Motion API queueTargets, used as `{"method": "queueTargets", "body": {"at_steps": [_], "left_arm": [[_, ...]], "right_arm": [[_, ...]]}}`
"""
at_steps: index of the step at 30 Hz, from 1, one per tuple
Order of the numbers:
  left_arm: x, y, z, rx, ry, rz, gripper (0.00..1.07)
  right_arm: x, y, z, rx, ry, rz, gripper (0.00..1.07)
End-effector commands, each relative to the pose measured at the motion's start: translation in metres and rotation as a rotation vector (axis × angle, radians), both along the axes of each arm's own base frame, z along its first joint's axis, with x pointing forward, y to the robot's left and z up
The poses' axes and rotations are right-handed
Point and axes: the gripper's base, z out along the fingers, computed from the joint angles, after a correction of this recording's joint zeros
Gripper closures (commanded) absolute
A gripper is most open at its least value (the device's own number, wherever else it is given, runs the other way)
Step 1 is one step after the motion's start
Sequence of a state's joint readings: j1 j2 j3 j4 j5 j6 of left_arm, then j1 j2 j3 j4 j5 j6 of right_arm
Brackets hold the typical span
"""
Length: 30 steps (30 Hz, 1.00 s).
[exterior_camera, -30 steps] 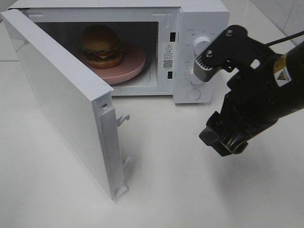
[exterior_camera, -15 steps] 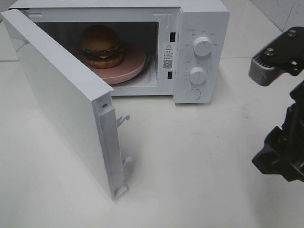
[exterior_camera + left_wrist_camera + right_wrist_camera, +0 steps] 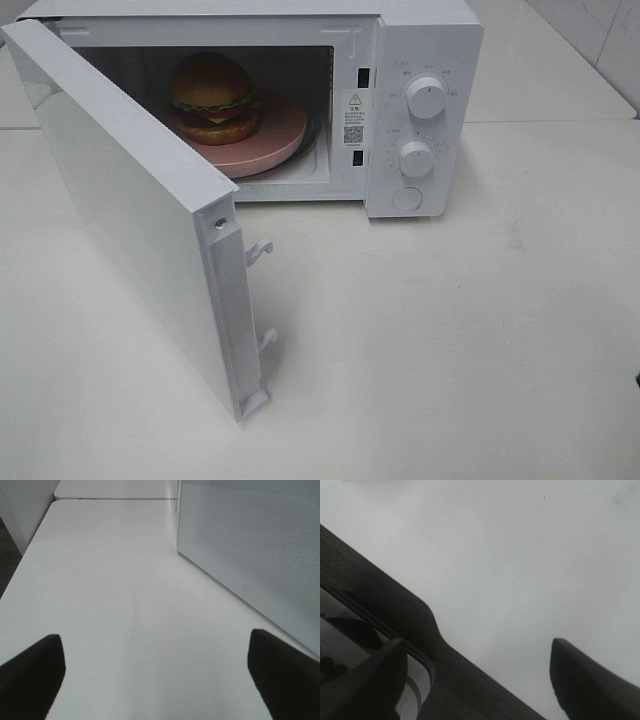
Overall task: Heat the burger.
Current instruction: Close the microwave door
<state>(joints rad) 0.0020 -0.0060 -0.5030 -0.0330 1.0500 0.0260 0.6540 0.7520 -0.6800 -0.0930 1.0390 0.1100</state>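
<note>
While the burger [image 3: 212, 98] sits on a pink plate [image 3: 288, 135] inside the white microwave [image 3: 425, 40], the door [image 3: 120, 220] stands wide open. Loading looks done; shutting the door and setting the dials [image 3: 427, 98] remain. The left gripper [image 3: 157, 675] and right gripper [image 3: 480, 680] are both spread wide and empty over the table [image 3: 450, 330], outside the high view, well apart from the burger.

Sticker [image 3: 354, 116] with warning triangle and QR code is seen on microwave [image 3: 430, 45] frame, upper centre. Its print and dial [image 3: 427, 97] markings cannot be read.
</note>
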Motion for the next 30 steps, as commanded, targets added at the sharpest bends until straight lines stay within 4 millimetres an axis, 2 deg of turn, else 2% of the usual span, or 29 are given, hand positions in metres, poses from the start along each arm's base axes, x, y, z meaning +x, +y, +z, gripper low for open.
{"method": "queueTargets", "body": {"at_steps": [1,8,12,18,30], "left_arm": [[-0.002,0.0,0.0,-0.006,-0.028,-0.003,0.16],[-0.002,0.0,0.0,-0.006,-0.028,-0.003,0.16],[-0.002,0.0,0.0,-0.006,-0.028,-0.003,0.16],[-0.002,0.0,0.0,-0.006,-0.028,-0.003,0.16],[-0.002,0.0,0.0,-0.006,-0.028,-0.003,0.16]], "right_arm": [[-0.013,-0.014,-0.012,0.01,0.004,-0.059,0.31],[-0.024,-0.034,-0.02,0.04,-0.04,-0.208,0.31],[-0.038,-0.048,-0.023,0.081,-0.112,-0.311,0.31],[-0.05,-0.057,-0.02,0.129,-0.211,-0.404,0.31],[-0.089,-0.068,-0.014,0.207,-0.472,-0.595,0.31]]}}
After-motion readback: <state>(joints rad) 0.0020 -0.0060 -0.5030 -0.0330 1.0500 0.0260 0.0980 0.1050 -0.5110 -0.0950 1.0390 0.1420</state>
